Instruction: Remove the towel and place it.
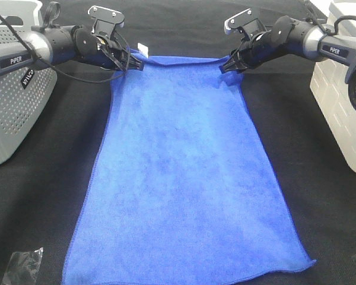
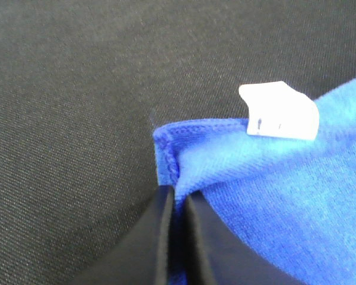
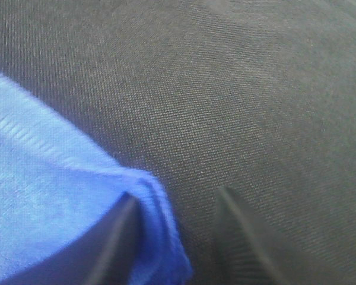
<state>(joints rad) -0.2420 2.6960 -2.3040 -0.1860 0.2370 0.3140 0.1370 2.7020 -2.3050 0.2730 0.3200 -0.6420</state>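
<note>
The blue towel (image 1: 184,178) lies spread flat on the black cloth, long side running from the far edge toward the front. Its white tag (image 1: 143,47) sticks up at the far left corner. My left gripper (image 1: 136,62) sits at that corner; in the left wrist view its fingers (image 2: 160,237) are nearly together with the towel's stitched edge (image 2: 172,169) pinched between them, the tag (image 2: 279,110) just beyond. My right gripper (image 1: 225,66) is at the far right corner. In the right wrist view it (image 3: 178,202) stands open, the towel corner (image 3: 148,190) lying against one finger.
A grey perforated box (image 1: 12,107) stands at the left edge and a white box (image 1: 344,107) at the right edge. A small crumpled clear plastic piece (image 1: 24,264) lies at the front left. Black cloth (image 1: 320,196) covers the table around the towel.
</note>
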